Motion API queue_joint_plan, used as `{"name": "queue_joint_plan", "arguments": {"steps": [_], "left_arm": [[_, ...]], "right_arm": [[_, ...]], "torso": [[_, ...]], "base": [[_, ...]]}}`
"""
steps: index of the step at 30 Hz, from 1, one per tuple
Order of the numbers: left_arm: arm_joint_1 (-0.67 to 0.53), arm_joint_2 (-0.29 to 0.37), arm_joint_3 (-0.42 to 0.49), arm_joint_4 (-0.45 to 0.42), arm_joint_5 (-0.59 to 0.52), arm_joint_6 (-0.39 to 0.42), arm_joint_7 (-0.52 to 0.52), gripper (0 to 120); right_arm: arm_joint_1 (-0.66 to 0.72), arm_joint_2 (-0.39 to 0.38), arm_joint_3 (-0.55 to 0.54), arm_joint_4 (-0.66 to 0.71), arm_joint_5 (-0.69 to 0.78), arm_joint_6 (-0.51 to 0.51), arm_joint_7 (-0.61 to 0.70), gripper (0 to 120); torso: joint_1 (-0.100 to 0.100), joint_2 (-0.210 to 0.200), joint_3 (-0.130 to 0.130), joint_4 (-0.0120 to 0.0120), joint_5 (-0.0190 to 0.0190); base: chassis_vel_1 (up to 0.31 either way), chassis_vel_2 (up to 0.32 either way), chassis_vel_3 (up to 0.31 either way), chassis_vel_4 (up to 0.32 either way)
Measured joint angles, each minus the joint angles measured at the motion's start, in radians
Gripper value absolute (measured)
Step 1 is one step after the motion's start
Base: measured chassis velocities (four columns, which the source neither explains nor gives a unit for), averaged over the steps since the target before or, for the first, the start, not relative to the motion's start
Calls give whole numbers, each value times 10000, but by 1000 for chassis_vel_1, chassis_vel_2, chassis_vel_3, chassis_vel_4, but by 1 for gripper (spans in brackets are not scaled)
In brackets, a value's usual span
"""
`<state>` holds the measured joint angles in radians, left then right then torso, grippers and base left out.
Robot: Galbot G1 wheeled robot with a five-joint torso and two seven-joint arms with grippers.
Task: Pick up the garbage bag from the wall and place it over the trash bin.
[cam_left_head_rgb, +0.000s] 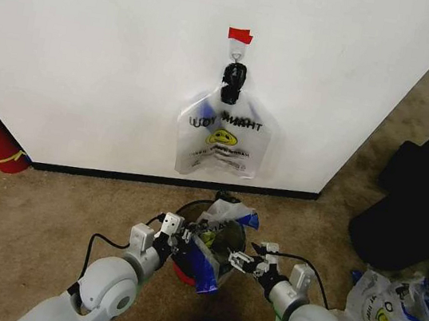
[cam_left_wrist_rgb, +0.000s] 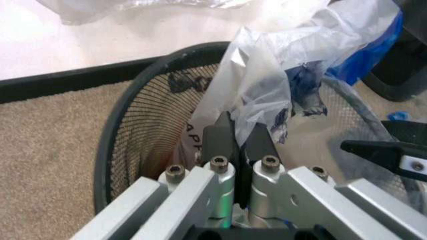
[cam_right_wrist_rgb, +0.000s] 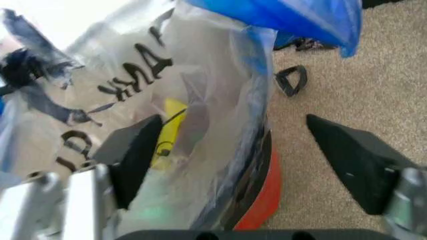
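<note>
Both grippers work low at the trash bin [cam_left_head_rgb: 183,265] by the wall [cam_left_head_rgb: 94,46]. Left gripper [cam_left_wrist_rgb: 239,137] is pinched tight on the garbage bag [cam_left_head_rgb: 219,238], which drapes over the rim; right gripper [cam_right_wrist_rgb: 230,155] is spread wide, straddling the bin's side.

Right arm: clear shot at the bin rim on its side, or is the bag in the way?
Probably yes. The right gripper is open, straddling the black wire-mesh bin's rim; only the thin see-through blue-patched bag drapes there. Left gripper pinches the bag opposite.
</note>
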<state>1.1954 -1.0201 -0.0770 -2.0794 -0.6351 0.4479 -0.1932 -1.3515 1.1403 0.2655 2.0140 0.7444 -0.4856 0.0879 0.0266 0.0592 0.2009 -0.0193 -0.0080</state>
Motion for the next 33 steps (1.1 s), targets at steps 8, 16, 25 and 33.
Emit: {"name": "queue_joint_plan", "arguments": {"steps": [8, 16, 25, 33], "left_arm": [[444, 24, -198, -349, 222, -154, -344, 0], [797, -173, -210, -578, 376, -236, -543, 0], [1296, -245, -213, -1294, 737, -375, -670, 0], [1539, -249, -480, -1808, 1125, -679, -700, 0]], "right_arm": [[483, 61, -23, -122, 487, -595, 394, 55], [730, 160, -123, -447, 909, -642, 784, 26], [565, 289, -260, -745, 1048, 475, 1692, 0], [215, 293, 291, -791, 1203, 2098, 1663, 0]], "torso": [[0, 0, 0, 1, 1], [0, 0, 0, 1, 0], [-1, 0, 0, 2, 0], [0, 0, 0, 0, 0]], "base": [[0, 0, 0, 0], [0, 0, 0, 0], [0, 0, 0, 0], [0, 0, 0, 0]]}}
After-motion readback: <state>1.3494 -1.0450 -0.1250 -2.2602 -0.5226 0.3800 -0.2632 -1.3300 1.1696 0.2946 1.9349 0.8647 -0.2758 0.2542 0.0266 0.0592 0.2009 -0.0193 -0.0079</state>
